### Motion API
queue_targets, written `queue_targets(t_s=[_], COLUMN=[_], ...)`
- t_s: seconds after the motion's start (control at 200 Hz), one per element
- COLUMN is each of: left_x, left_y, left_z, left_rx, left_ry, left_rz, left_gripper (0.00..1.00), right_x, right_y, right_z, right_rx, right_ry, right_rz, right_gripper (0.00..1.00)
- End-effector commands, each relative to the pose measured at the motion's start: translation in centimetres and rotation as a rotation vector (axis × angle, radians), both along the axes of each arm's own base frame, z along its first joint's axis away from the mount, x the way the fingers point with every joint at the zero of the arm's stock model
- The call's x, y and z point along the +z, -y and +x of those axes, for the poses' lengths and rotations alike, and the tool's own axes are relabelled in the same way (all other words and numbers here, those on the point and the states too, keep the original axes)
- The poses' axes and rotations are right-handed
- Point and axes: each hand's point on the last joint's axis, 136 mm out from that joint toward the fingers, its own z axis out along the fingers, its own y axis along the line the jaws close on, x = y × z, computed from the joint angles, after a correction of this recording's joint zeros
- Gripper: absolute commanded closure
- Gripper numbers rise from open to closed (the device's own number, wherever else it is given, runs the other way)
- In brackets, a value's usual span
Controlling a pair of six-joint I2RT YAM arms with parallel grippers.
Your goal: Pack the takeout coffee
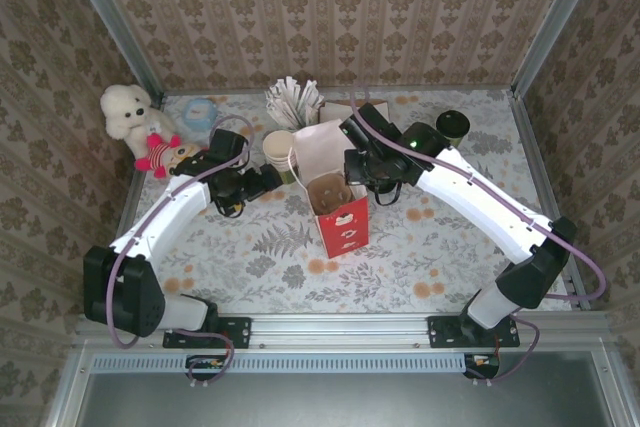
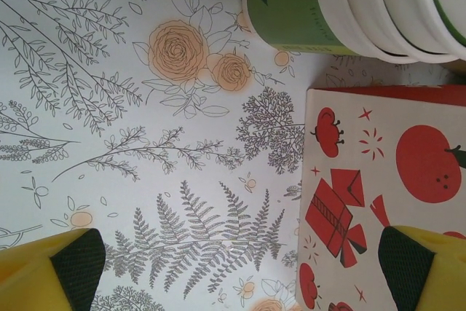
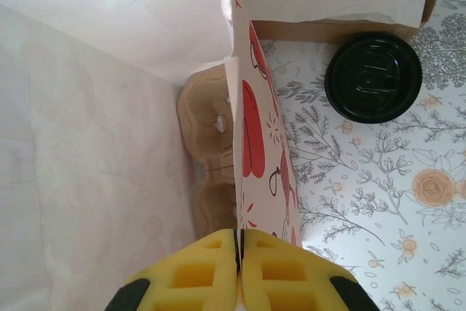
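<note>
The takeout coffee point(image 1: 452, 127), a dark green cup with a blackish top, stood upright on the surface point(image 1: 420, 247). The left fingers point(image 2: 73, 267) were apart; the right fingers point(image 3: 189, 274) pinched the red bag point(image 1: 345, 232) by its wall.

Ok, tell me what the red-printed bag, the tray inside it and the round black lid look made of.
Bag: paper, matte, thin creased walls with printed red pictures.
Tray: probably moulded pulp, dull brown, rough rounded hollows.
Lid: likely plastic, glossy black, with embossed ridges catching light.
</note>
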Motion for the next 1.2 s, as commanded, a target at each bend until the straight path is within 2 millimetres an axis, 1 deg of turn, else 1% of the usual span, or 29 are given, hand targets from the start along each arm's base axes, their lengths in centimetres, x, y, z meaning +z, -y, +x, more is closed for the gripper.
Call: queue_targets(t_s=[0.0, 0.175, 0.24, 0.345, 0.385, 0.485, 0.57, 0.705, 0.73, 0.77, 0.785, 0.805, 0.82, 0.85, 0.93, 0.995, 1.05, 1.055, 1.06, 1.075, 1.08, 1.15, 1.175, 1.19, 1.195], left_x=[1.4, 1.6, 1.6, 1.6, 1.7, 1.9, 2.3, 3.3, 3.6, 4.0, 4.1, 4.4, 4.6, 4.8, 5.8, 6.7, 7.5, 7.6, 7.7, 8.0, 8.0, 9.5, 10.0, 10.3, 10.4], left_y=[0.4, 0.0, -0.2, -0.7, -0.8, -1.3, -1.9, -3.3, -3.6, -4.0, -4.2, -4.4, -4.6, -4.9, -5.4, -5.8, -6.1, -6.1, -6.1, -6.3, -6.3, -6.7, -6.8, -6.9, -6.9], left_z=[0.9, 0.9, 0.8, 0.8, 0.8, 0.8, 0.8, 0.8, 0.9, 1.0, 1.0, 1.1, 1.1, 1.2, 1.6, 2.0, 2.4, 2.4, 2.5, 2.6, 2.6, 3.2, 3.4, 3.6, 3.6], left_rx=[0.010, 0.025, 0.031, 0.044, 0.049, 0.068, 0.091, 0.142, 0.153, 0.168, 0.174, 0.182, 0.189, 0.200, 0.217, 0.228, 0.237, 0.237, 0.238, 0.241, 0.243, 0.246, 0.241, 0.237, 0.236], left_ry=[0.037, 0.049, 0.053, 0.058, 0.061, 0.070, 0.089, 0.138, 0.148, 0.168, 0.175, 0.186, 0.195, 0.210, 0.257, 0.300, 0.339, 0.343, 0.348, 0.358, 0.360, 0.420, 0.441, 0.450, 0.452], left_rz=[-0.016, -0.002, 0.007, 0.023, 0.025, 0.035, 0.047, 0.059, 0.058, 0.056, 0.056, 0.054, 0.054, 0.052, 0.036, 0.023, 0.015, 0.015, 0.015, 0.015, 0.015, 0.006, 0.004, 0.004, 0.004], left_gripper=[0.00, 0.00, 0.00, 0.00, 0.00, 0.00, 0.00, 0.00, 0.00, 0.00, 0.00, 0.00, 0.00, 0.00, 0.00, 0.00, 0.00, 0.00, 0.00, 0.00, 0.00, 0.00, 0.00, 0.00, 0.00], right_x=[-0.3, -0.3, -0.3, -0.2, -0.1, 0.3, 1.3, 3.5, 4.0, 4.8, 5.0, 5.0, 6.1, 6.7, 8.2, 8.9, 8.7, 8.7, 8.6, 8.6, 8.6, 7.5, 6.9, 6.5, 6.3], right_y=[-1.1, -2.8, -3.0, -2.7, -2.5, -2.1, -1.7, -0.9, -0.6, 0.0, 0.2, 0.3, 0.8, 1.3, 2.9, 5.2, 8.1, 8.1, 8.7, 9.2, 9.8, 13.5, 14.7, 15.9, 15.9], right_z=[-0.2, 0.2, 0.4, 0.7, 0.7, 0.6, 0.4, -0.5, -0.6, -0.6, -0.6, -0.4, -0.7, -0.8, -0.5, 0.2, 1.2, 1.2, 1.4, 1.5, 1.7, 3.1, 3.6, 4.0, 4.0], right_rx=[0.054, 0.126, 0.138, 0.128, 0.122, 0.119, 0.133, 0.225, 0.231, 0.236, 0.237, 0.237, 0.235, 0.234, 0.212, 0.153, 0.061, 0.061, 0.044, 0.029, 0.011, -0.101, -0.137, -0.173, -0.176], right_ry=[0.006, 0.042, 0.050, 0.057, 0.057, 0.061, 0.079, 0.123, 0.136, 0.155, 0.161, 0.160, 0.186, 0.202, 0.245, 0.283, 0.305, 0.305, 0.310, 0.313, 0.319, 0.340, 0.339, 0.342, 0.338], right_rz=[0.054, 0.111, 0.106, 0.082, 0.075, 0.074, 0.082, 0.123, 0.133, 0.155, 0.165, 0.177, 0.201, 0.230, 0.297, 0.322, 0.318, 0.318, 0.316, 0.314, 0.310, 0.271, 0.251, 0.237, 0.233], right_gripper=[1.00, 1.00, 1.00, 0.99, 0.96, 0.84, 0.64, 0.42, 0.35, 0.21, 0.18, 0.11, 0.08, 0.01, 0.00, 0.00, 0.00, 0.00, 0.00, 0.00, 0.00, 0.00, 0.00, 0.00, 0.00])
